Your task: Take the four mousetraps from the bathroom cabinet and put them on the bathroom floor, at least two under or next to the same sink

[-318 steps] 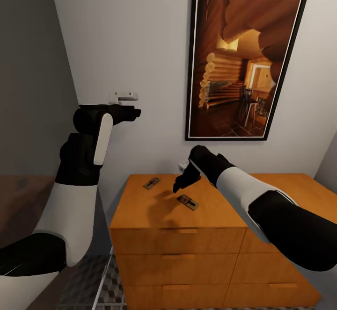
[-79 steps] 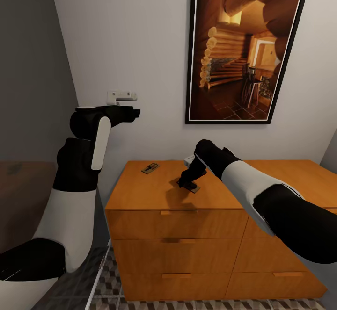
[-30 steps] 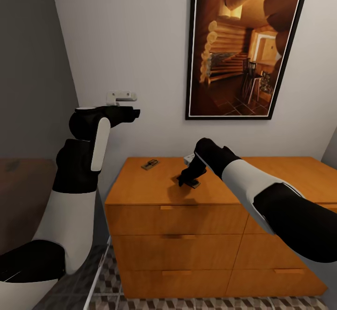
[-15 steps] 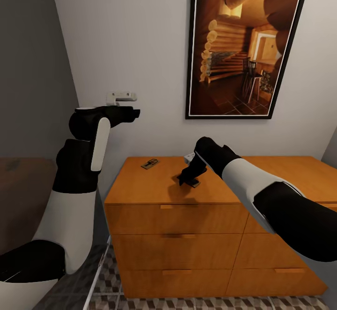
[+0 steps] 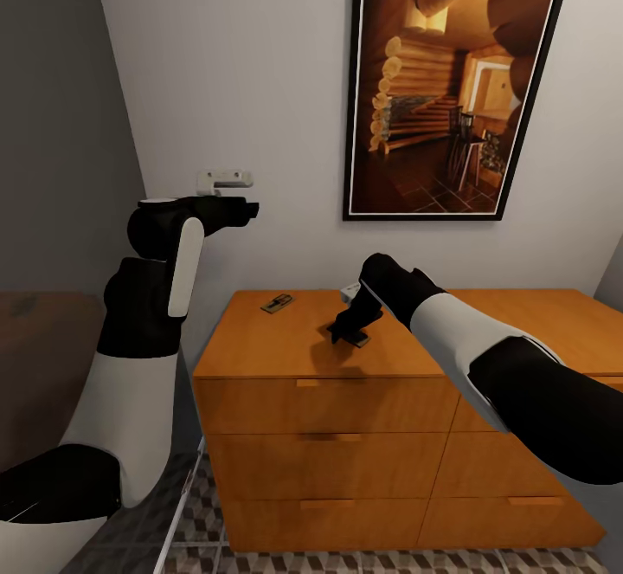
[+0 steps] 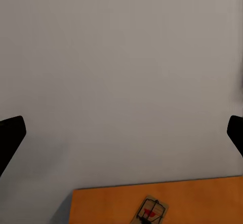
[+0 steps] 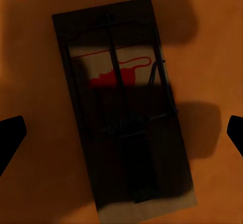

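Observation:
The orange-brown cabinet (image 5: 260, 353) stands against the wall, with two mousetraps on its top. One mousetrap (image 5: 277, 303) lies near the back left corner, and it also appears low in the left wrist view as a mousetrap (image 6: 151, 211). The other mousetrap (image 5: 358, 339) lies mid-top under my right gripper (image 5: 344, 332). In the right wrist view this mousetrap (image 7: 124, 112) sits flat on the wood between the spread fingertips (image 7: 10, 138); my right gripper (image 7: 121, 135) is open and straddles it. My left gripper (image 5: 247, 208) is raised at wall height, open and empty.
A framed log-cabin picture (image 5: 450, 80) hangs above the cabinet. A white wall fitting (image 5: 225, 180) sits just above my left gripper. The cube-patterned bathroom floor (image 5: 260, 557) shows below the drawers, and a thin white rail (image 5: 186, 505) runs beside the cabinet's left side.
Since the oldest frame the view has shifted and my right gripper has come down over the nearer mousetrap. Over the last second nothing has visibly moved.

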Tool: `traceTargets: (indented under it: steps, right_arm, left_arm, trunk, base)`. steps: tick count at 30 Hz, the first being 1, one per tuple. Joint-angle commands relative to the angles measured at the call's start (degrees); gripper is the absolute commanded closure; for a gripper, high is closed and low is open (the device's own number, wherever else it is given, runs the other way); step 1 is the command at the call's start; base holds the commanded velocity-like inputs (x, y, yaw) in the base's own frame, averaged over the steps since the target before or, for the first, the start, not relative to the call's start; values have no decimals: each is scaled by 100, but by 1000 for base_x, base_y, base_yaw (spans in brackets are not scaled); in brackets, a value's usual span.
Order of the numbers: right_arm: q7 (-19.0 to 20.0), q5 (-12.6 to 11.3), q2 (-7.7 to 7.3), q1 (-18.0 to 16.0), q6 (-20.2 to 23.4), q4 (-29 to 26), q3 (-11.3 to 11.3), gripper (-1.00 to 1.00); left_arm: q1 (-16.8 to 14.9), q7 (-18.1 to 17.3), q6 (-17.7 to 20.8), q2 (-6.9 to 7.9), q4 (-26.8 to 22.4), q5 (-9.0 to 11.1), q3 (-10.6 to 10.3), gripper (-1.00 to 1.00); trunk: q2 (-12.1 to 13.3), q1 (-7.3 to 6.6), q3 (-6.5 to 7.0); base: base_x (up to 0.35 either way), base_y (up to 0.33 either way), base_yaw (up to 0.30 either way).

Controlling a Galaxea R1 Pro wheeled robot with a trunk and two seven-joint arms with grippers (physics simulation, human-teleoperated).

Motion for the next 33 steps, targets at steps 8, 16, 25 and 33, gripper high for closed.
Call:
traceTargets:
  steps: [8, 16, 25, 33]
  right_arm:
    - [54, -40, -6, 94, 31, 0, -7, -100]
    - [54, -40, -8, 94, 31, 1, -7, -100]
    - [51, -40, -9, 94, 31, 15, -7, 100]
    - [47, -40, -9, 94, 31, 29, -7, 100]
  left_arm:
    - [-6, 57, 21, -1, -3, 59, -3, -100]
    - [-6, 57, 21, -1, -3, 59, -3, -100]
    - [-6, 57, 21, -1, -3, 59, -5, -100]
    - [-6, 57, 21, -1, -3, 59, -10, -100]
  trunk:
    - [-2, 0, -8]
    - [-2, 0, -8]
    - [-2, 0, -8]
    - [-2, 0, -8]
  base:
    - [0, 0, 0]
    - [0, 0, 0]
    - [0, 0, 0]
    - [0, 0, 0]
